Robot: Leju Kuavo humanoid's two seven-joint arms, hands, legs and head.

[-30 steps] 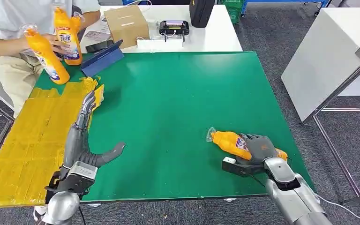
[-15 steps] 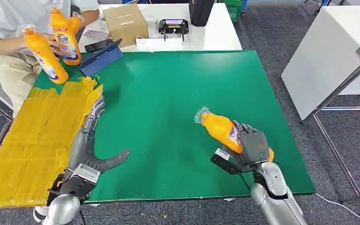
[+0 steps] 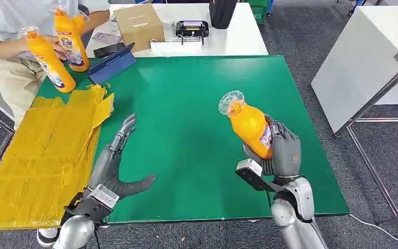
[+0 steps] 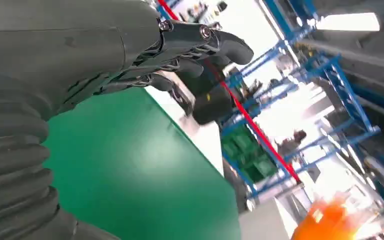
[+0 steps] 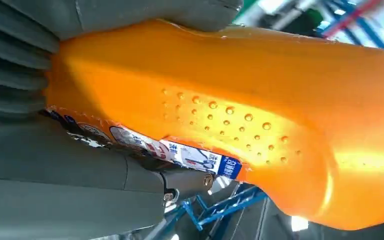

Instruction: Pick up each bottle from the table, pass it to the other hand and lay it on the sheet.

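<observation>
Right hand (image 3: 277, 153) gripped the orange bottle (image 3: 247, 124) around its body, clear of the green table (image 3: 197, 104) near the right edge, clear cap tilted up and toward the left: judged ready for the handover. Left hand (image 3: 115, 165) hovered over the table's left part, fingers spread, holding nothing, palm turned toward the bottle. Yellow sheet (image 3: 36, 155) lay along the left edge. At the far left corner a seated person (image 3: 10, 31) held 2 similar bottles (image 3: 57, 46). White desk (image 3: 207, 36) beyond; grey carpet.
</observation>
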